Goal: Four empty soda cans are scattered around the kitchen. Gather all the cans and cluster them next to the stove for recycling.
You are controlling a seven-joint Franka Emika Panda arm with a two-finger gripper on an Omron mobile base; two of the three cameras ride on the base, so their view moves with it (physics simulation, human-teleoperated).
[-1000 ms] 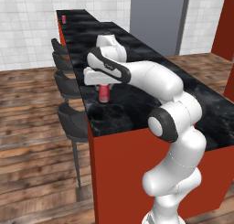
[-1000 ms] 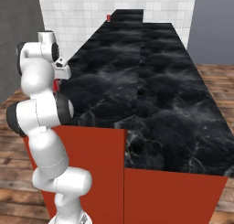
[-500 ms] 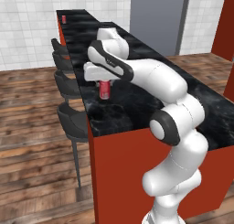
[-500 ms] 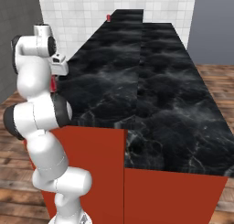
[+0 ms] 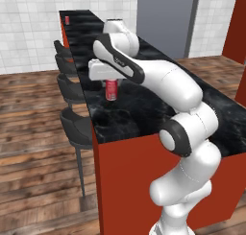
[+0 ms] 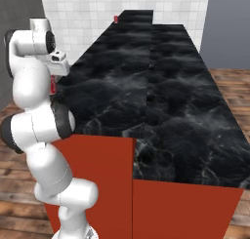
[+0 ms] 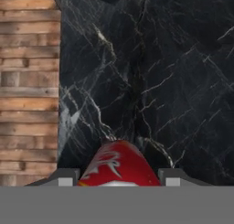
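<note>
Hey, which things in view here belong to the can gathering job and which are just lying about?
Belongs to the job:
- red soda can, lifted clear of the counter in the shut gripper
- second red can at the counter's far end

Just there:
- black marbled counter
- bar stools along its side
- wood floor

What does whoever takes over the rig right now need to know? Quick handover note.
End effector: shut on a red soda can, held just above the black marbled counter near its stool-side edge.
Other cans: a second red can stands at the counter's far end.
Done: one can gripped and lifted.
Left: carry it to the stove, fetch the far can, find the remaining ones.
</note>
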